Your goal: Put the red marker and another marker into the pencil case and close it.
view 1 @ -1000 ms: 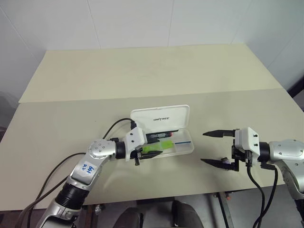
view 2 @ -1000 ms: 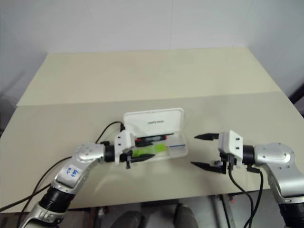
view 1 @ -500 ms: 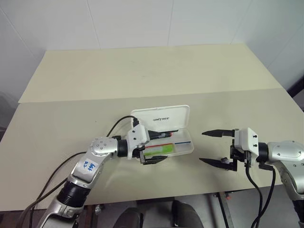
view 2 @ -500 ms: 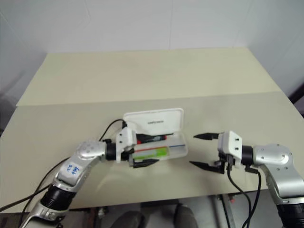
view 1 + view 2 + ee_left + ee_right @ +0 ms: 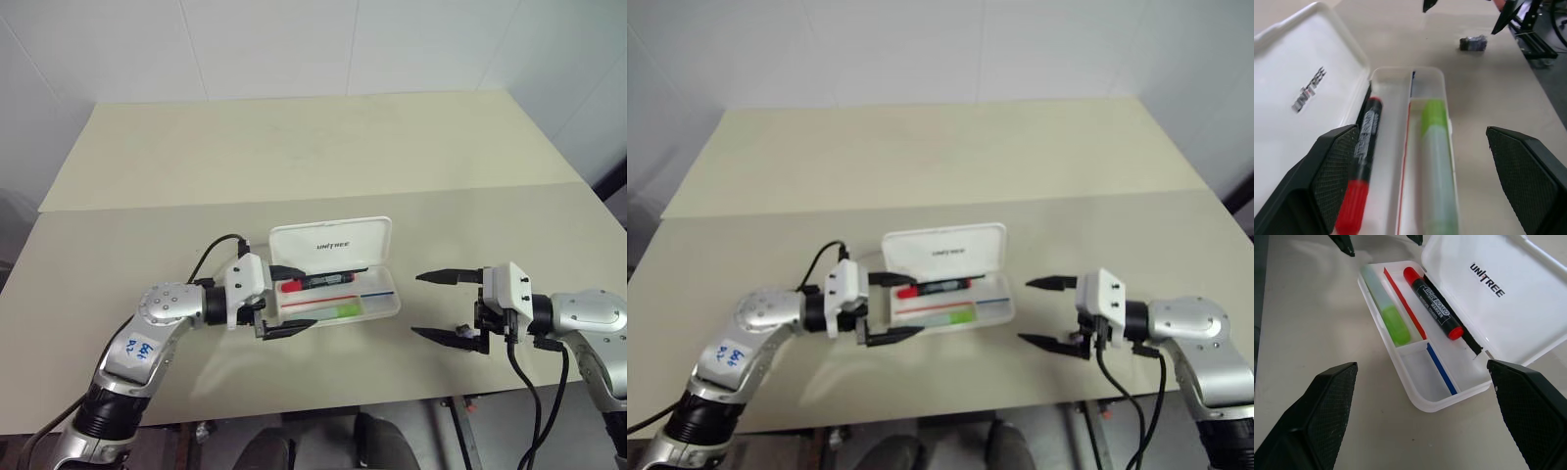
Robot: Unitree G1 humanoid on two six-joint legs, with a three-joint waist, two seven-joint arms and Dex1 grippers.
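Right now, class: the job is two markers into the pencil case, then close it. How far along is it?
Done: the red marker and the green marker lie inside the pencil case. In hand: nothing; the left gripper and right gripper are open and empty. Left: shutting the upright lid.

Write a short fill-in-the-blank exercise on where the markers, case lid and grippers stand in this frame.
1. The red marker and the green marker both lie inside the ____.
2. The case lid stands ____.
3. The left gripper is open and holds ____.
4. A small dark block lies on the ____.

Missing words: case; open; nothing; table
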